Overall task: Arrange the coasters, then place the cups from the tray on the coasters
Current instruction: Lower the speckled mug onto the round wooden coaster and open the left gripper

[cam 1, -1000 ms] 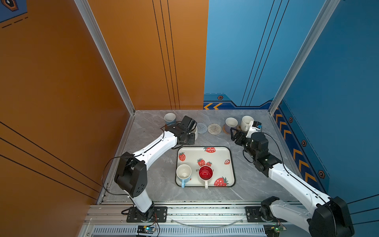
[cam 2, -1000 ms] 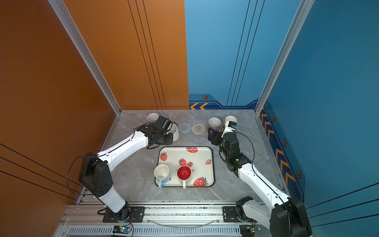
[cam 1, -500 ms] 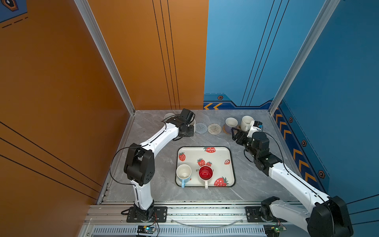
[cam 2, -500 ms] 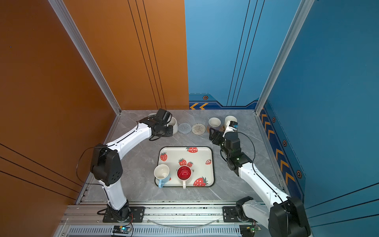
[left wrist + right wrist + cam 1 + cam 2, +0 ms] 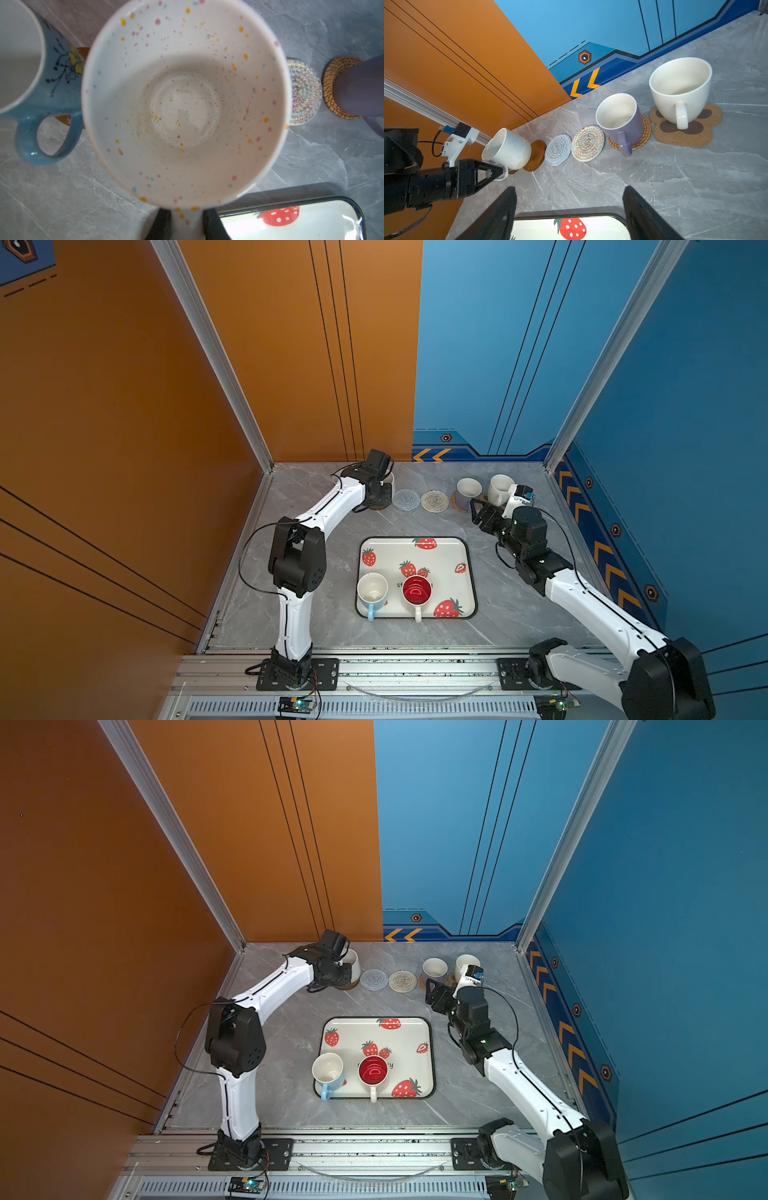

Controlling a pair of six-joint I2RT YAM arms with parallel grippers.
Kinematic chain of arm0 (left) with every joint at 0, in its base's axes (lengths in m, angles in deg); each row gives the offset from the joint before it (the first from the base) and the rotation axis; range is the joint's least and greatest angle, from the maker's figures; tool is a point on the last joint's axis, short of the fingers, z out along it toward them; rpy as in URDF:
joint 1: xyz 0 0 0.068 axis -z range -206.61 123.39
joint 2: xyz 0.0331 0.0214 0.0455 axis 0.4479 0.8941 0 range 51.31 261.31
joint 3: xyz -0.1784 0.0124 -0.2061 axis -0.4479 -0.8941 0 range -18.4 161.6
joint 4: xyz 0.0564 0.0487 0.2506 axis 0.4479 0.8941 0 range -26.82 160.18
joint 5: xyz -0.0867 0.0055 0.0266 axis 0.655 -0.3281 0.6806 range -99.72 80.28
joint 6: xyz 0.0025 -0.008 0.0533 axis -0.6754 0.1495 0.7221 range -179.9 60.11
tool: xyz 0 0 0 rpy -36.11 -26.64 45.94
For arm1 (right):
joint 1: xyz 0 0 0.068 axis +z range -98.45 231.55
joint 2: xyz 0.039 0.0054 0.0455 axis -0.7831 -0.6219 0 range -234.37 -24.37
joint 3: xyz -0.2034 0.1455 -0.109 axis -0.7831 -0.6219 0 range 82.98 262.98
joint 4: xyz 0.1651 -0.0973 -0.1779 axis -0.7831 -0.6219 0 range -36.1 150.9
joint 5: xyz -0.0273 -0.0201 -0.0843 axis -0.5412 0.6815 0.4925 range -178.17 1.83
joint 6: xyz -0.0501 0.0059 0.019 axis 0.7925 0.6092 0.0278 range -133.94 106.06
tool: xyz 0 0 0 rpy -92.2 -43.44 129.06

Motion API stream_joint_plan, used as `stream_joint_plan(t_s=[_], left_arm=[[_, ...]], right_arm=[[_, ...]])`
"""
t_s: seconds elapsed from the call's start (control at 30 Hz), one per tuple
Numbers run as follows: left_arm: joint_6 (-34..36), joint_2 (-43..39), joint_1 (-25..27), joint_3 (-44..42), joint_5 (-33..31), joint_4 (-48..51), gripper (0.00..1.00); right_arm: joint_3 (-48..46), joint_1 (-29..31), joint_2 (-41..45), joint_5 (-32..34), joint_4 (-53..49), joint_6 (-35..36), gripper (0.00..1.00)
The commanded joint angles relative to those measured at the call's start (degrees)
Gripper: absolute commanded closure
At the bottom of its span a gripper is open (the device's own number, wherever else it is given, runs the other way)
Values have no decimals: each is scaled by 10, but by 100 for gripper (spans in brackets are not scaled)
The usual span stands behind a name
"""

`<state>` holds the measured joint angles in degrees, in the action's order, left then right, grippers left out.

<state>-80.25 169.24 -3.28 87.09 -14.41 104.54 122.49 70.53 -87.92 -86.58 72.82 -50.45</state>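
The left end effector (image 5: 500,172) is clamped on the handle of the speckled white mug (image 5: 506,148), which it holds tilted at the left end of the row, the mug's base at the edge of a brown disc coaster (image 5: 537,154); whether the base rests on the disc I cannot tell; just beside it, in the left wrist view, a flowered blue mug (image 5: 62,83) stands on a second brown disc (image 5: 64,120); along the back of the bench (image 5: 519,614) come next a grey woven coaster (image 5: 406,499) and a cream woven coaster (image 5: 434,501), both bare and nearly touching; then the lavender mug (image 5: 620,120) upright on the tan woven coaster (image 5: 645,133), and the plain white mug (image 5: 681,89) upright on the paw-print coaster (image 5: 708,128); the right end effector (image 5: 571,207) hangs with its jaws apart and holding nothing, above the bench between the tray (image 5: 442,556) and the lavender mug; on the tray's near side a light blue mug (image 5: 372,591) and a red-lined mug (image 5: 417,591) stand side by side, handles toward the robot
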Motion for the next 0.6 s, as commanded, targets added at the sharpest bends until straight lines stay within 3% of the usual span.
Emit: stream_joint_plan(t_s=[0.0,0.57], left_arm=[[17,8,-7,50,1,-3,100],[17,47,-31,63,-1,-3,100]], right_arm=[[3,-6,-6,-9,-16,-5,21],[7,-11,-24,-16,-13,-8,21]])
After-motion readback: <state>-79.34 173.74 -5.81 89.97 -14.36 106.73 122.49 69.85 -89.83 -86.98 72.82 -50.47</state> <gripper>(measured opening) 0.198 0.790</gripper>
